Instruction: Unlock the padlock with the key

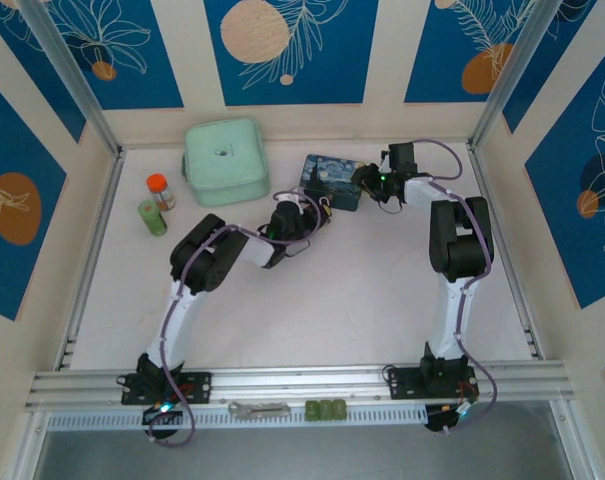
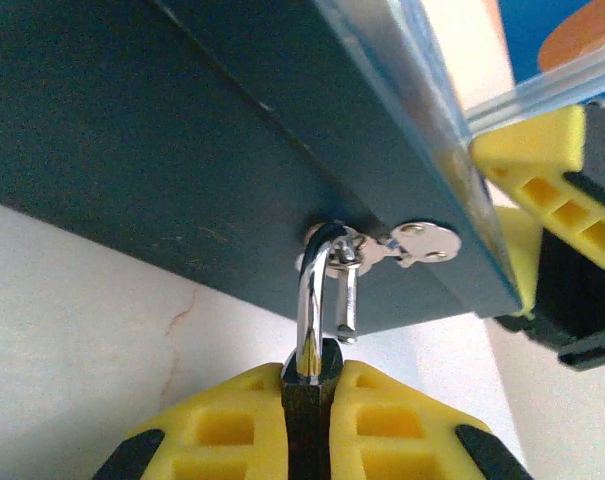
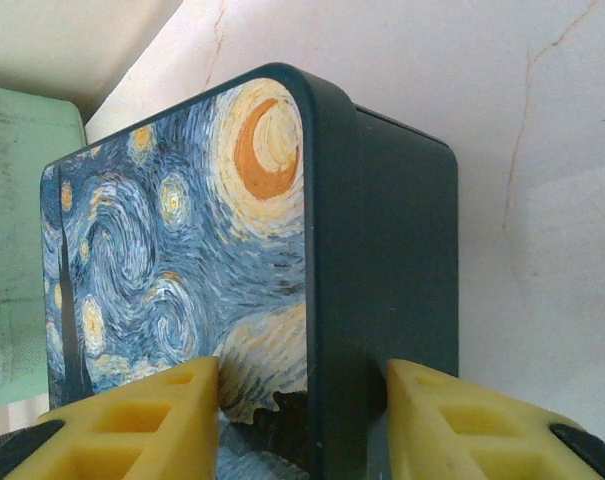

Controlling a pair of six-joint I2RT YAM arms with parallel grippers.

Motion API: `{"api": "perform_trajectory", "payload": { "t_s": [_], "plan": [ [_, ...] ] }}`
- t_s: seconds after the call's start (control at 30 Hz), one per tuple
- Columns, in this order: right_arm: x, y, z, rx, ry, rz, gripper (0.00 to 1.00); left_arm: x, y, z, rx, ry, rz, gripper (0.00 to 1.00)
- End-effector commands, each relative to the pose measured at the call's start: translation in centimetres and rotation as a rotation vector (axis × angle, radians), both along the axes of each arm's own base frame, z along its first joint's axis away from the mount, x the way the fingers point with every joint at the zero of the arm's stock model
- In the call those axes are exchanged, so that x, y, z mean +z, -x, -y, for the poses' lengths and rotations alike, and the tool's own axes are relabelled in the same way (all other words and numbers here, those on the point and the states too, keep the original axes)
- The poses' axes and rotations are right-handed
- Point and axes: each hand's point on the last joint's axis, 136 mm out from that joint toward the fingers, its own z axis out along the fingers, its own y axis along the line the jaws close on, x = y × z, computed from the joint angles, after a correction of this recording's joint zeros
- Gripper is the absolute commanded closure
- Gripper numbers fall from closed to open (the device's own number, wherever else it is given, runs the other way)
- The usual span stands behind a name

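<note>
On the white table (image 1: 312,300), toward the back wall, stands a pale green box (image 1: 225,160) with its lid on. Both arms reach inward, the left arm (image 1: 207,262) from the near side and the right arm (image 1: 460,240) from the right. They meet at the tin (image 1: 330,178), which sits just right of the box with its painted face toward the overhead camera. Two small bottles stand together near the left wall, one orange-capped (image 1: 160,190) and one green (image 1: 152,217), well apart from the tin.

Right gripper (image 3: 302,385): the fingers straddle one edge of the tin. One pad is by the painted face and the other by the dark side wall; both are closing, not yet gripping the tin.

Left gripper (image 2: 312,400): the fingers are closed on the dark body of the padlock (image 2: 308,310).

Padlock location: against the tin's dark side wall, with its silvery shackle passed through the clasp (image 2: 422,242). Whether the shackle is latched cannot be told.

A small metal piece (image 1: 260,408) lies on the front rail (image 1: 302,380); it is too small to identify.
</note>
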Motion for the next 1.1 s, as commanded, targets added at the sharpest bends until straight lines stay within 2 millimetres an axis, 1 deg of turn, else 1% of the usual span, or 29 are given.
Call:
{"api": "perform_trajectory", "payload": {
  "t_s": [0.0, 0.07, 0.2, 0.27, 0.33, 0.4, 0.53, 0.67, 0.9, 1.07],
  "plan": [
    [-4.2, 3.6, -0.5, 0.023, 0.016, -0.179, 0.57, -0.4, -1.2, -0.5, 0.143, 0.107, 0.003, 1.00],
    [-4.3, 3.7, -0.6, 0.026, 0.024, -0.182, 0.58, -0.1, -1.8, -0.4, 0.166, 0.133, 0.010, 1.00],
    [-4.5, 3.8, -0.4, 0.014, 0.042, -0.191, 0.58, 0.1, -2.6, -1.1, 0.222, 0.144, 0.007, 1.00],
    [-4.6, 3.8, -0.3, 0.010, 0.063, -0.201, 0.58, -0.7, -2.6, -1.3, 0.225, 0.122, -0.033, 1.00],
    [-4.5, 3.8, -0.4, 0.012, 0.076, -0.201, 0.58, -1.6, -2.1, -1.9, 0.244, 0.066, -0.071, 1.00],
    [-4.5, 3.8, -0.4, 0.014, 0.082, -0.199, 0.59, -1.8, -1.6, -2.8, 0.284, 0.054, -0.068, 1.00],
    [-4.6, 3.7, -0.6, 0.019, 0.080, -0.198, 0.59, -0.3, -2.4, -3.0, 0.344, 0.199, 0.004, 1.00],
    [-5.1, 3.8, -0.7, 0.019, 0.093, -0.218, 0.59, 1.7, -3.2, -3.0, 0.405, 0.183, 0.073, 1.00],
    [-5.7, 3.9, -0.9, 0.010, 0.115, -0.241, 0.60, 3.1, -4.3, -5.2, 0.545, 0.184, 0.147, 1.00],
    [-6.0, 4.1, -0.6, -0.007, 0.131, -0.258, 0.61, 4.8, -4.5, -7.0, 0.604, 0.147, 0.235, 1.00]
  ]
}}
